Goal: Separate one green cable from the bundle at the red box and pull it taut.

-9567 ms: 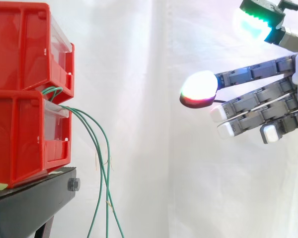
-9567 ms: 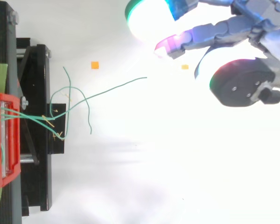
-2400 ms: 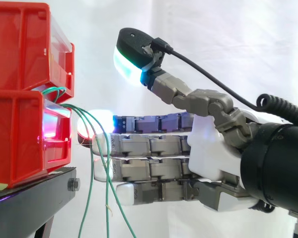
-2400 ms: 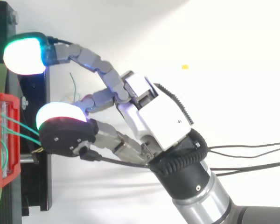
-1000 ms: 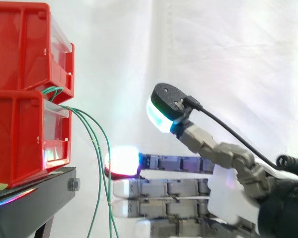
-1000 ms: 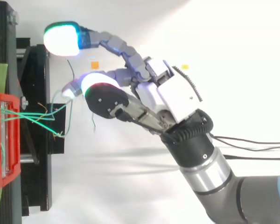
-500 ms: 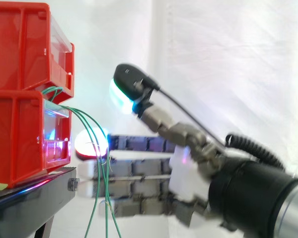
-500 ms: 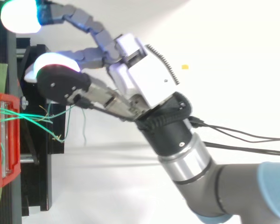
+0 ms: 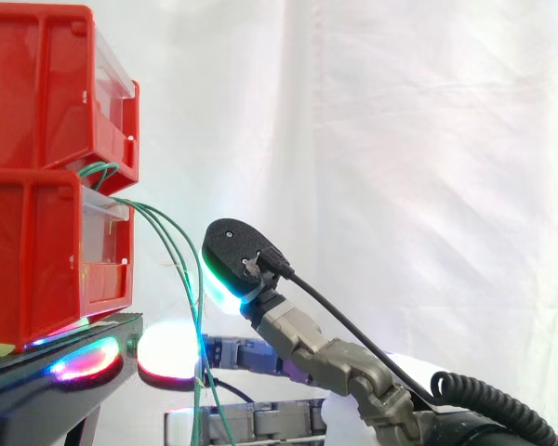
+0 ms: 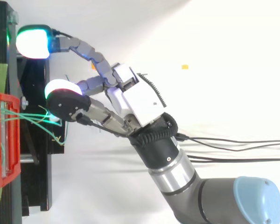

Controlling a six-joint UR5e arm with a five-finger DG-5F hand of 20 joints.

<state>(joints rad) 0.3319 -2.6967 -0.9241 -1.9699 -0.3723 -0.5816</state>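
Two red bins [image 9: 42, 177] stood stacked on the black stand [image 9: 37, 401] at its right-hand edge in the side view, before the white curtain [image 9: 400, 139]. The green cables [image 10: 25, 116] came out as a bundle between the upper and the lower bin, arched away from the stand's edge and hung down slack beside it. The hand [image 10: 135, 100] reached in low towards that edge, its fingers [image 9: 167, 351] stretched out straight and level, one pad glowing white and red just beside the stand. The thumb [image 9: 231, 262] stood raised above them, its pad glowing cyan, with a clear gap between. The cables dropped through this gap, close to the thumb pad; the fingers were released, clamping nothing. From above, the thumb lay over the cables' loose ends near the stand's edge.
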